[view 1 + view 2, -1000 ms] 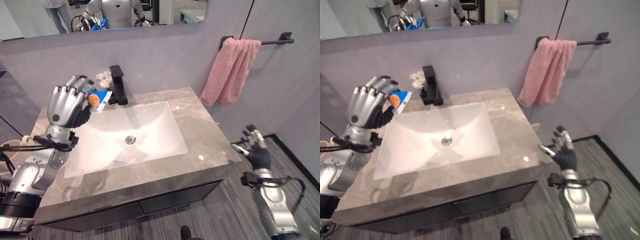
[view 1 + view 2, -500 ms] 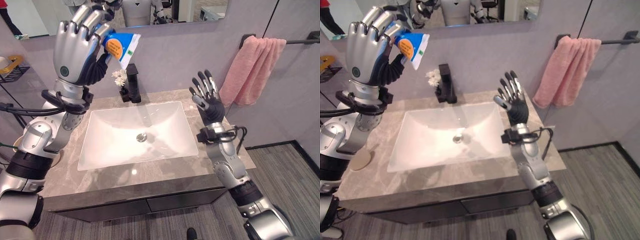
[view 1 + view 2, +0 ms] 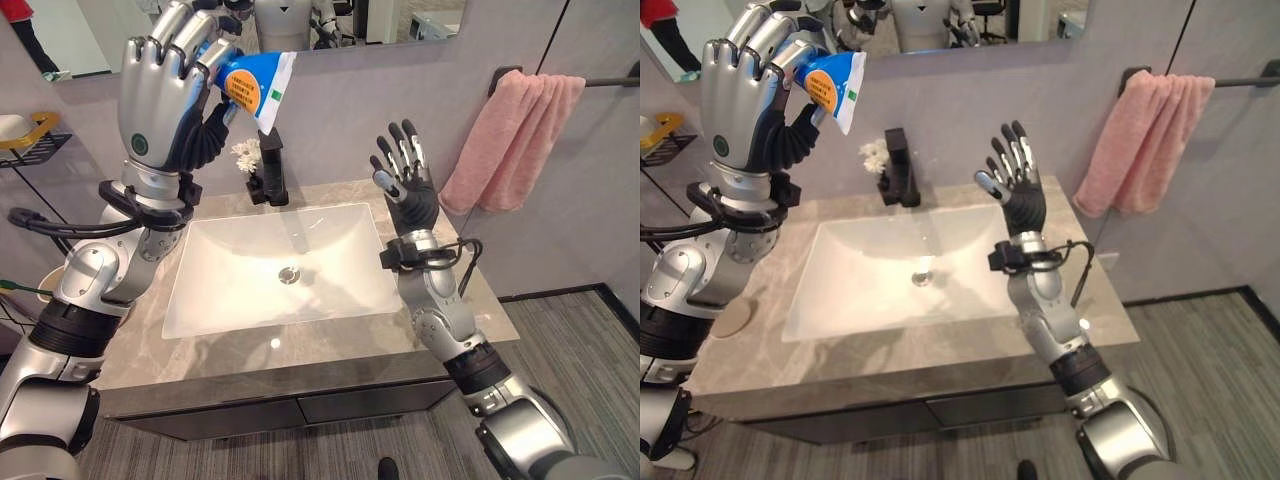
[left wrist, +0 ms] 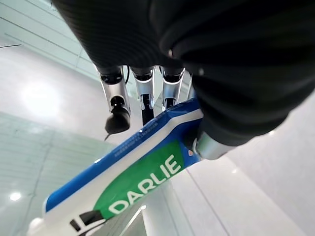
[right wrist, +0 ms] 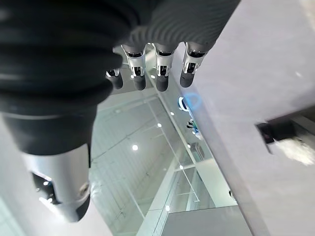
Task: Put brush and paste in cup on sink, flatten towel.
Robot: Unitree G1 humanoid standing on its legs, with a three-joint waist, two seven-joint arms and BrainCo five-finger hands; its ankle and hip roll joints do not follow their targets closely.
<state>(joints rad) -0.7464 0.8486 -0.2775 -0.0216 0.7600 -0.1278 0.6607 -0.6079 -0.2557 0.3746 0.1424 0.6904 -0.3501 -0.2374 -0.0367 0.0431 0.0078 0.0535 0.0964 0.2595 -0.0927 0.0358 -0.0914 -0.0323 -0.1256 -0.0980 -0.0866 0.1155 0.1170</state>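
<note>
while the left hand point(image 3: 165, 95) is gripping the paste point(image 3: 255, 85) with curled fingers high before the mirror point(image 3: 400, 20), the right hand point(image 3: 405, 180) is hanging spread over the basin's point(image 3: 280, 270) right edge, holding nothing. between both hands, free air is lying over the basin. the tap point(image 3: 270, 170) is standing behind it. the towel point(image 3: 510, 140) is hanging bunched on the rail point(image 3: 610, 82), just right of the grey counter point(image 3: 470, 285).

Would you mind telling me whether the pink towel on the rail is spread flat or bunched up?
Bunched up. The pink towel hangs gathered in folds at one end of the rail, leaving the rest bare.
</note>
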